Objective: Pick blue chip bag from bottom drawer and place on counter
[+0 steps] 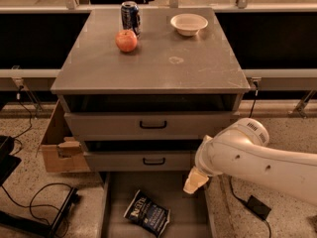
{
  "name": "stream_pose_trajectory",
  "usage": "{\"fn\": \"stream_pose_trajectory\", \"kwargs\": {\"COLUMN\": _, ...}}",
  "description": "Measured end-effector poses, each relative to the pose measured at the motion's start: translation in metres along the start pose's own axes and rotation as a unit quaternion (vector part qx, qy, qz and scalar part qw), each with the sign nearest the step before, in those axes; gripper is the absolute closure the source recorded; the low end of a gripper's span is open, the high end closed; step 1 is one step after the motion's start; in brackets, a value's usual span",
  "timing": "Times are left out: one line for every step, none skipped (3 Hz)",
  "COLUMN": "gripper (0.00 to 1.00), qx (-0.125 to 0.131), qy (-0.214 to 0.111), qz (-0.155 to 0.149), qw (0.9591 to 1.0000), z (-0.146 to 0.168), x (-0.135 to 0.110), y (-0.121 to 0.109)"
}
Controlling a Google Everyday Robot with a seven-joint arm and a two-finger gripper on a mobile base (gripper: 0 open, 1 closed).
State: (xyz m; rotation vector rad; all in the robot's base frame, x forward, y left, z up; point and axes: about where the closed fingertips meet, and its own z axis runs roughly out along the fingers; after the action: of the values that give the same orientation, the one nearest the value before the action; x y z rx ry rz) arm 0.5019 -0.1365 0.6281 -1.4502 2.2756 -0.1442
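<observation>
Jaws hover over bottom drawer (pixel 143 185) near chip bag (pixel 147 213).

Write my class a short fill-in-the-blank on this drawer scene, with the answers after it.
1. The chip bag lies in the bottom drawer, which is ____.
2. The gripper hovers over that drawer, close to the ____ but not touching it.
3. On the counter, the can stands next to an ____.
Answers: open; bag; apple.

chip bag (pixel 147 213) in btm drawer (pixel 124 188) | hand (pixel 195 182) r of bag | apple (pixel 127 40) on counter (pixel 153 71)
</observation>
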Motion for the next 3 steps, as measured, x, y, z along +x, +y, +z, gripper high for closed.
{"fn": "stream_pose_trajectory", "kwargs": {"gripper": 0.00, "qx": 0.006, "qy": 0.023, "qz": -0.001, "qw": 0.9997, "z": 0.044, "x": 0.015, "y": 0.010}}
{"fn": "stream_pose_trajectory", "kwargs": {"gripper": 0.00, "qx": 0.006, "qy": 0.023, "qz": -0.001, "qw": 0.9997, "z": 0.044, "x": 0.015, "y": 0.011}}
{"fn": "stream_pose_trajectory", "kwargs": {"gripper": 0.00, "qx": -0.017, "qy": 0.008, "qz": 0.005, "qw": 0.9998, "z": 0.071, "x": 0.011, "y": 0.034}}
